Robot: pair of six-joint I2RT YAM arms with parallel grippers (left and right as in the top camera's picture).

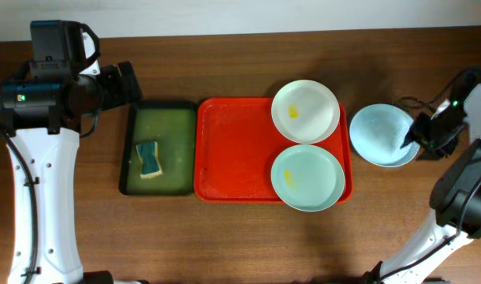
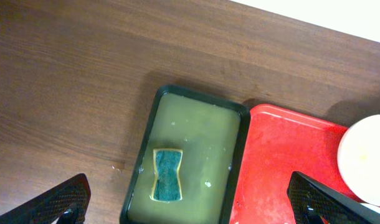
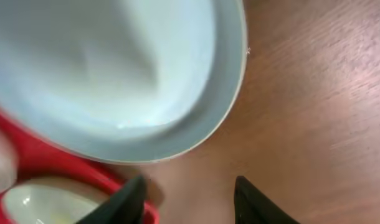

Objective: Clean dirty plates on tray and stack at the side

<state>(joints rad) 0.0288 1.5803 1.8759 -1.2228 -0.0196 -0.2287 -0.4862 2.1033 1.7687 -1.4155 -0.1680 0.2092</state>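
Observed: the right arm's fingers (image 3: 131, 199) stand apart with nothing between them. Just ahead of their tips lies the pale blue plate (image 3: 115, 62), off the red tray (image 1: 233, 150) on the worktop (image 1: 225, 237). No smear shows on it. Its far edge meets or overlaps the tray's rim; which one cannot be told.

The left arm's fingers (image 2: 65, 202) are spread wide and empty. The sponge (image 2: 166, 175) lies below and between them in the dry green tray (image 2: 202, 96) with the black rim.

On the red tray, well beyond the right fingers, sit the white plate (image 1: 305, 110) and a blue-green plate (image 1: 307, 177), each with a yellow smear.

Assessment: reaching with the right arm for a smeared plate appears to be the step due. The left fingers should stay where they are. The right fingers should back away level, without nudging the set-down plate.
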